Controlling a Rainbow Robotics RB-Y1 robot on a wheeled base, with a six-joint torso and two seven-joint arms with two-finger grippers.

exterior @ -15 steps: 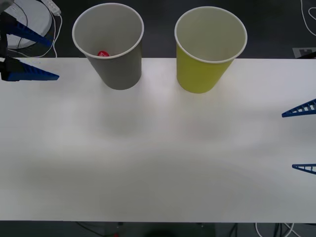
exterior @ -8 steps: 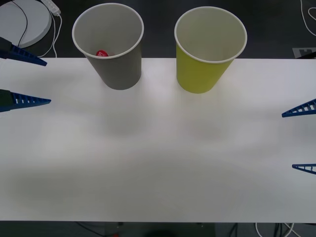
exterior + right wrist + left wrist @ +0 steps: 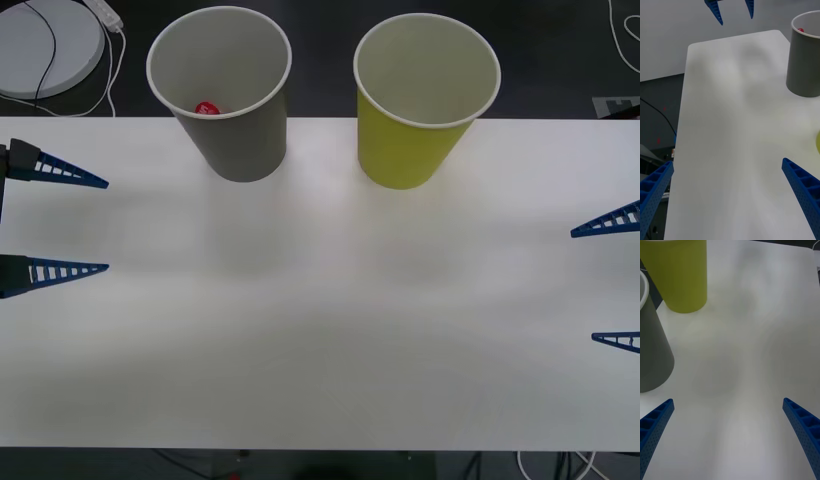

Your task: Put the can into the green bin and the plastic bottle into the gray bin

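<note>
Front view: the gray bin and the green bin stand upright side by side at the far edge of the white table, and a red cap, presumably that of the plastic bottle, shows high inside the gray bin against its near wall. That half of the task looks done. The green bin's white inside shows nothing from this angle, though its bottom is hidden, so I cannot tell whether the can is in it; no can lies on the table either. The left gripper hangs at the table's left edge with its jaws spread wide and nothing between them; the gray bin stands ahead of it and off to one side. The right gripper sits at the right edge, jaws likewise wide and bare, with the green bin well apart from its fingertips.
</note>
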